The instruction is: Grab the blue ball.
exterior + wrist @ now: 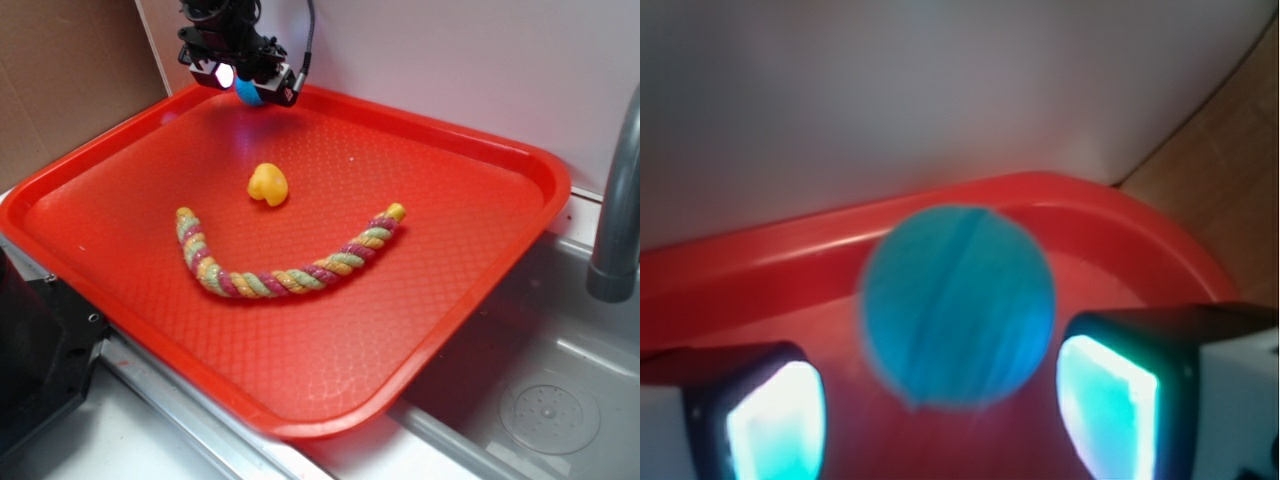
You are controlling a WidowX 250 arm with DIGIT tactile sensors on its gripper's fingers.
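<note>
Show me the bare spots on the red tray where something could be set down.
Free: the wide stretch of the red tray between the rope toy and its near rim, and the right side toward the faucet. Crowded: the middle around the yellow toy, and the far corner, where the gripper is at the blue ball.

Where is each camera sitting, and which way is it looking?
Exterior: off to the side and above, looking down across the red tray; the gripper shows at the tray's far rim.
Wrist: on the arm, looking past two fingers at the blue ball between them, tray rim and wall behind.
Shared: blue ball, gripper, red tray. The yellow toy and rope show only in the exterior view.
</note>
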